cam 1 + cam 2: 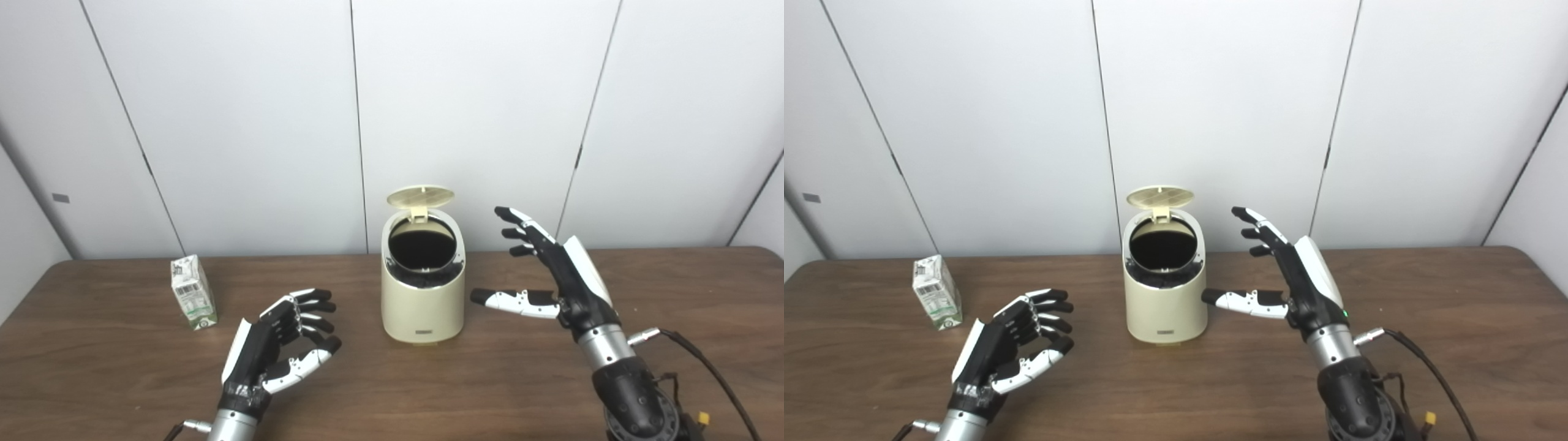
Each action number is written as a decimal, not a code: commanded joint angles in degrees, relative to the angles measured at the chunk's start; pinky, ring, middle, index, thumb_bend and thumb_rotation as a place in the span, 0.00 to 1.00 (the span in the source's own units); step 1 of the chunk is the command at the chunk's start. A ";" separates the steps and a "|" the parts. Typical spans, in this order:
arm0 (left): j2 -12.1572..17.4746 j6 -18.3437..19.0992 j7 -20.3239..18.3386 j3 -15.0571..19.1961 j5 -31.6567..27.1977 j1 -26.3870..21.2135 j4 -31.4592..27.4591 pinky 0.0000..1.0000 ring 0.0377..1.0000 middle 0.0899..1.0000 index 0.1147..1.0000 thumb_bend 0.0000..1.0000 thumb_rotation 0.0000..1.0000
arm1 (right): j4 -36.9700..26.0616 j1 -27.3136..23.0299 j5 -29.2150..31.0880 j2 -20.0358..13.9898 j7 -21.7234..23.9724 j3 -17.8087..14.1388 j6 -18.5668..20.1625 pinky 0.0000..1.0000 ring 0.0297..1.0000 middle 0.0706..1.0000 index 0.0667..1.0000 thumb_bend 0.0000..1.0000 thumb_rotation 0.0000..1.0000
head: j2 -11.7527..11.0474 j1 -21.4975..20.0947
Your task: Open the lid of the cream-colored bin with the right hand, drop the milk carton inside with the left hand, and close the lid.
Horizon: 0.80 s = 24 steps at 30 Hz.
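Note:
The cream-colored bin (pixel 421 306) stands mid-table with its round lid (pixel 420 196) tipped up at the back, showing a dark inside. A white and green milk carton (pixel 193 292) stands upright on the table at the left. My left hand (pixel 278 343) hovers low between carton and bin, fingers curled loosely apart, holding nothing. My right hand (pixel 551 269) is raised just right of the bin, open, fingers spread upward and thumb pointing at the bin's side without touching it.
The brown wooden table (pixel 674 318) runs to a white panelled wall (pixel 245 122) behind. A black cable (pixel 704 361) trails from my right wrist over the table's right front.

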 commanded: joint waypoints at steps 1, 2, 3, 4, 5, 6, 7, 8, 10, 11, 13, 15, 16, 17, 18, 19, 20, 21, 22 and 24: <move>0.07 -1.51 0.60 0.03 0.01 -2.04 -1.07 0.46 0.55 0.65 0.71 0.62 0.17 | -2.07 -0.46 0.55 0.40 -1.32 -0.25 -2.77 0.71 0.82 0.89 0.88 0.74 0.43 | 0.03 0.04; 0.03 -1.42 0.57 0.04 -0.13 -2.06 -1.02 0.46 0.55 0.65 0.71 0.62 0.16 | -2.00 0.09 0.50 0.35 -1.44 -0.18 -3.30 0.71 0.82 0.88 0.88 0.74 0.43 | -0.06 -0.06; -0.02 -1.36 0.57 0.04 -0.23 -2.08 -1.00 0.46 0.55 0.65 0.71 0.63 0.16 | -1.87 0.60 0.41 0.30 -1.60 -0.12 -3.98 0.70 0.82 0.88 0.88 0.73 0.42 | -0.06 -0.06; -0.05 -1.39 0.56 0.03 -0.26 -2.11 -0.94 0.46 0.55 0.64 0.71 0.63 0.16 | -1.75 1.13 0.48 0.27 -1.67 -0.05 -4.61 0.69 0.81 0.88 0.88 0.73 0.41 | -0.06 0.09; -0.06 -1.44 0.55 0.01 -0.21 -2.14 -0.92 0.46 0.55 0.64 0.71 0.63 0.17 | -1.62 1.62 0.71 0.26 -1.65 -0.02 -5.15 0.69 0.81 0.87 0.87 0.73 0.41 | -0.06 0.09; -0.07 -1.43 0.55 -0.01 -0.15 -2.13 -0.97 0.46 0.55 0.64 0.71 0.63 0.17 | -1.48 2.06 0.92 0.25 -1.61 -0.02 -5.63 0.69 0.81 0.87 0.87 0.74 0.41 | -0.06 0.09; -0.08 -1.34 0.54 -0.03 -0.13 -2.11 -1.06 0.46 0.55 0.64 0.71 0.63 0.17 | -1.32 2.56 0.97 0.23 -1.64 -0.03 -6.11 0.68 0.81 0.87 0.87 0.74 0.41 | -0.06 0.09; -0.07 -1.28 0.53 -0.01 -0.17 -2.15 -1.04 0.46 0.55 0.64 0.71 0.63 0.16 | -1.07 2.98 0.97 0.24 -1.75 -0.04 -6.62 0.68 0.80 0.86 0.87 0.76 0.42 | -0.16 0.00; 0.01 -1.48 0.41 0.01 -0.34 -2.26 -0.78 0.46 0.55 0.64 0.71 0.63 0.16 | -0.68 3.95 1.63 0.17 -1.72 -0.16 -7.80 0.67 0.80 0.86 0.87 0.76 0.43 | -0.27 0.07; 0.05 -1.66 0.36 0.02 -0.39 -2.32 -0.62 0.46 0.55 0.64 0.71 0.63 0.16 | -0.53 4.34 1.93 0.11 -1.70 -0.23 -8.31 0.68 0.80 0.86 0.87 0.76 0.42 | -0.27 0.07; 0.21 -2.22 0.31 -0.05 -0.11 -2.40 -0.33 0.46 0.55 0.65 0.71 0.63 0.16 | -0.29 5.23 2.37 -0.07 -1.76 -0.31 -9.38 0.68 0.81 0.87 0.88 0.75 0.41 | -0.54 0.28; 0.28 -2.48 0.26 -0.11 0.03 -2.43 -0.14 0.46 0.55 0.65 0.71 0.62 0.16 | -0.15 6.15 2.58 -0.19 -1.79 -0.30 -10.28 0.68 0.81 0.88 0.88 0.74 0.38 | -0.76 0.65; 0.32 -2.65 0.32 -0.13 0.26 -2.47 0.02 0.46 0.55 0.65 0.71 0.62 0.16 | -0.06 6.52 2.76 -0.22 -1.71 -0.34 -10.53 0.68 0.81 0.88 0.88 0.73 0.37 | -0.88 1.08; 0.33 -2.74 0.42 -0.15 0.53 -2.48 0.15 0.46 0.55 0.64 0.71 0.62 0.17 | 0.07 6.84 2.97 -0.24 -1.69 -0.42 -10.74 0.69 0.81 0.88 0.89 0.73 0.36 | -1.06 1.45; 0.34 -2.81 0.49 -0.17 0.73 -2.49 0.24 0.46 0.55 0.64 0.70 0.62 0.17 | 0.17 7.02 3.12 -0.25 -1.67 -0.49 -10.88 0.69 0.81 0.88 0.89 0.73 0.35 | -1.16 1.72; 0.32 -2.71 0.49 -0.20 0.77 -2.49 0.28 0.46 0.55 0.64 0.70 0.62 0.17 | 0.18 7.24 3.20 -0.29 -1.64 -0.58 -10.82 0.69 0.81 0.88 0.89 0.73 0.35 | -1.49 2.45; 0.28 -2.47 0.45 -0.24 0.75 -2.46 0.26 0.47 0.55 0.64 0.70 0.63 0.17 | 0.21 7.46 3.21 -0.33 -1.67 -0.65 -10.90 0.69 0.81 0.88 0.90 0.73 0.35 | -1.49 2.45; 0.16 -2.34 0.50 -0.36 0.94 -2.41 0.31 0.47 0.56 0.64 0.70 0.64 0.18 | 0.41 7.73 3.30 -0.48 -1.73 -0.77 -11.18 0.70 0.81 0.88 0.90 0.73 0.35 | -2.05 4.35; -0.09 -2.33 0.61 -0.56 1.22 -2.38 0.44 0.47 0.56 0.64 0.70 0.65 0.19 | 0.81 7.95 3.56 -0.68 -1.78 -0.97 -11.66 0.70 0.82 0.88 0.90 0.74 0.34 | -2.88 6.92; -0.60 -2.59 0.64 -0.91 1.39 -2.32 0.80 0.48 0.56 0.64 0.70 0.66 0.20 | 1.46 8.24 4.04 -1.02 -1.76 -1.35 -12.49 0.70 0.82 0.88 0.90 0.74 0.34 | -3.56 9.13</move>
